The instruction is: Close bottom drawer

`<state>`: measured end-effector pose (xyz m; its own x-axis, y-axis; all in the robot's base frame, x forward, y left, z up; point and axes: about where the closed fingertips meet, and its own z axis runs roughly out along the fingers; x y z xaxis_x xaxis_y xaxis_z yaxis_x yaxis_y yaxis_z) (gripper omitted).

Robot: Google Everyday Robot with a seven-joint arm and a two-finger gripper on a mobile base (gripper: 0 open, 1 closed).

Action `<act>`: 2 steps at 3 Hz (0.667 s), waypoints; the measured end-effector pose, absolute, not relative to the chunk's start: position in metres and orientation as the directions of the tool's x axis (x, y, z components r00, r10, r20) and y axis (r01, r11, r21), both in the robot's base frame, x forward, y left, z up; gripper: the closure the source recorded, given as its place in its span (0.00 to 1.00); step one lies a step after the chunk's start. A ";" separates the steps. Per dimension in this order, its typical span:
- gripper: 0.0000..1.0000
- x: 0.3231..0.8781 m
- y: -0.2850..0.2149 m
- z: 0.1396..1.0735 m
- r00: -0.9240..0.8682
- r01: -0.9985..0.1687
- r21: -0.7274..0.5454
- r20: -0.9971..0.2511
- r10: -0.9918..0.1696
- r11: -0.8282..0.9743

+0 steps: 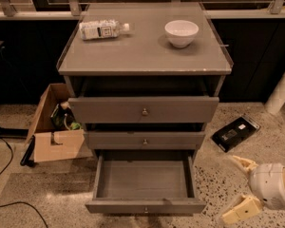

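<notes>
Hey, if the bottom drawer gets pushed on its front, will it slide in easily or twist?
It probably slides easily: the bottom drawer looks empty, so it should be light. It is a rigid box and shouldn't flex. A push near the knob likely goes straight. The gripper, open off its right corner, might skew it from there.

Smooth cream plastic hand (236,186), low right; left of it, matt grey wood bottom drawer (142,179); shiny metal knob (146,210).
</notes>
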<state>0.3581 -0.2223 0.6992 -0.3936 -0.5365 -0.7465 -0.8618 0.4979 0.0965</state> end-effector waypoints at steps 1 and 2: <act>0.00 0.353 -0.222 0.651 -0.442 -0.841 0.150 -0.745 -0.499 0.520; 0.00 0.351 -0.222 0.617 -0.478 -0.820 0.164 -0.724 -0.498 0.548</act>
<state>0.3509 -0.2220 0.6173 -0.4779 -0.4982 -0.7235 -0.8200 0.5483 0.1641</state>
